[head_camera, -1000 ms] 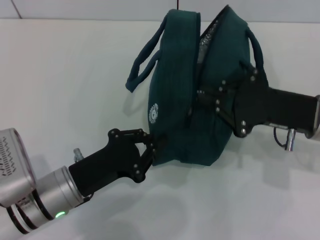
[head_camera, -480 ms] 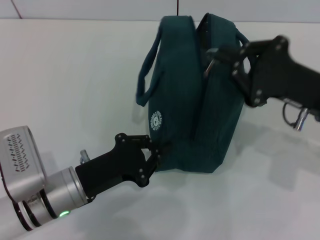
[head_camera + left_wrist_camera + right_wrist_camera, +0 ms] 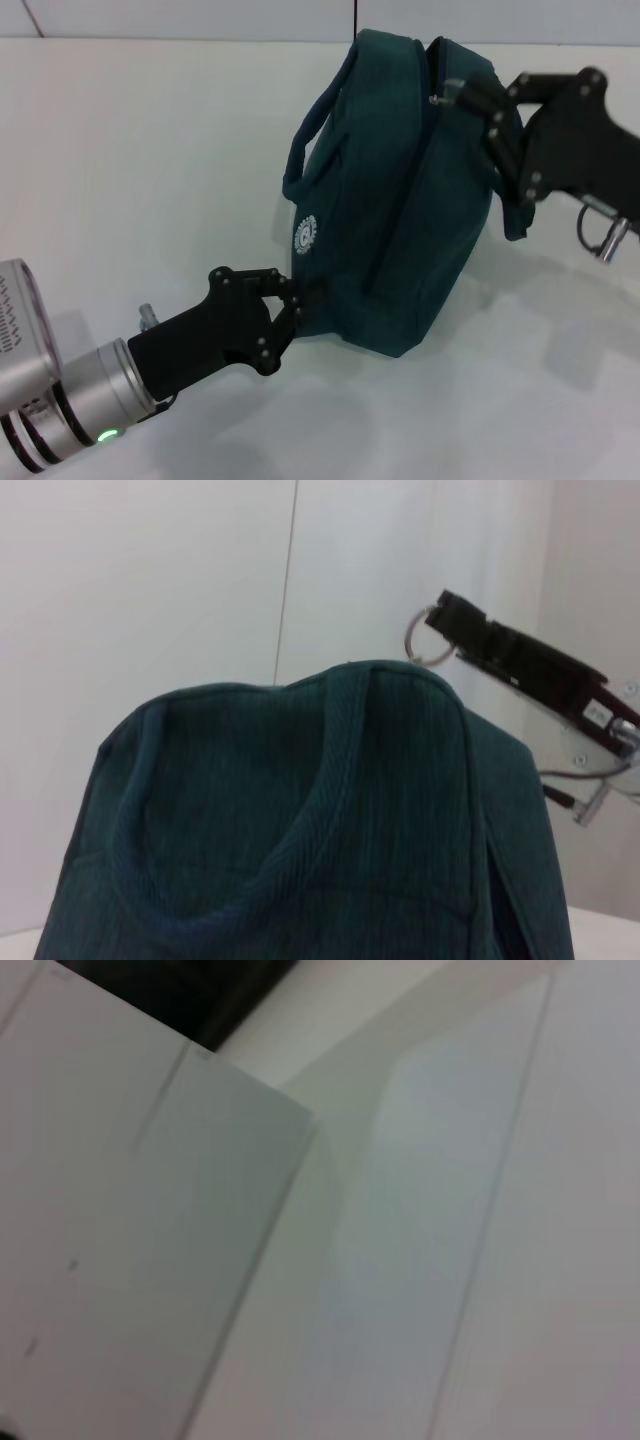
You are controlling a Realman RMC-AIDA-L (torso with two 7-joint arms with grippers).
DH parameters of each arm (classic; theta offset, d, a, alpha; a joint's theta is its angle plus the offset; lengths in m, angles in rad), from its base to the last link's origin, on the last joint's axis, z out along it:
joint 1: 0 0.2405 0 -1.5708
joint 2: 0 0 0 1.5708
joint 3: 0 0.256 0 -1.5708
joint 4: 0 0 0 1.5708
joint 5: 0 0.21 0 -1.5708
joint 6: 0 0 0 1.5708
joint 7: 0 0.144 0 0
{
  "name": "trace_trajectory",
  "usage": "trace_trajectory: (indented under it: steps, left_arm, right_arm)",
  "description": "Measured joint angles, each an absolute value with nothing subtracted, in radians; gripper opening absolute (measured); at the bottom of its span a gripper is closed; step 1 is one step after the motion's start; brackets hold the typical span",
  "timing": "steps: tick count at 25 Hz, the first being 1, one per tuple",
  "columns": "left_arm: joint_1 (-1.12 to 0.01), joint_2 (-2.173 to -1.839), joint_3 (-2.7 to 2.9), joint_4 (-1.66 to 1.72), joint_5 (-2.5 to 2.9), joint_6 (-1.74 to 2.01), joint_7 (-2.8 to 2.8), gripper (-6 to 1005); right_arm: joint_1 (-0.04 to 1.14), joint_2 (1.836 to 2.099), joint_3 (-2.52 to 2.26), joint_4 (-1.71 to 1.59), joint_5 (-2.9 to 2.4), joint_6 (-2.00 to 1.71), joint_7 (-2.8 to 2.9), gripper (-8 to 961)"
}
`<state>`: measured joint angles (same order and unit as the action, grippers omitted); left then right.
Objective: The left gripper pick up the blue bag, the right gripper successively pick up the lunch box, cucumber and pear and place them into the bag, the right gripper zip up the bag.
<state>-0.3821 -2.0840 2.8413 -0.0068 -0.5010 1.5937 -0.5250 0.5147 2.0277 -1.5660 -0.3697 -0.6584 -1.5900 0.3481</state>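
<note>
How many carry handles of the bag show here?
2. One handle loops off the blue bag on its left face, above the white logo; the other handle hangs on the far side, by the right hand.

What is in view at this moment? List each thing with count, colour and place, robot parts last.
blue bag: one, dark teal, standing on the table at centre, tilted, white logo on its side.
loop handles: two, dark teal, one on the bag's left side, one hanging at its right by the right gripper.
zipper pull: one, metal, at the bag's top, at the right gripper's fingertips.
table: one, white, under everything.
left gripper: one, black on a silver wrist, low at left, closed on the bag's lower left corner.
right gripper: one, black, upper right, at the bag's top, pinching the zipper pull.
</note>
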Motion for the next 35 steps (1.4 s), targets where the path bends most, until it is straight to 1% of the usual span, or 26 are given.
trace_trajectory:
  steps: [10, 22, 32, 35]
  left_arm:
    - [-0.337, -2.093, 2.840, 0.076, -0.575, 1.611, -0.497, 219]
    - [-0.384, -2.094, 2.828, 0.150, -0.592, 1.632, -0.541, 648]
    - [-0.400, -2.095, 2.827, 0.161, -0.640, 1.631, -0.558, 871]
    - [-0.403, -2.095, 2.827, 0.158, -0.644, 1.629, -0.557, 835]
  right_arm:
    - [0.508, 2.028, -1.624, -0.376, -0.623, -1.592, 0.324, 16]
    - [0.507, 2.028, -1.646, -0.385, -0.621, -1.600, 0.323, 16]
    - [0.488, 2.028, -1.649, -0.387, -0.621, -1.615, 0.296, 16]
    - [0.486, 2.028, -1.649, -0.386, -0.621, -1.615, 0.296, 16]
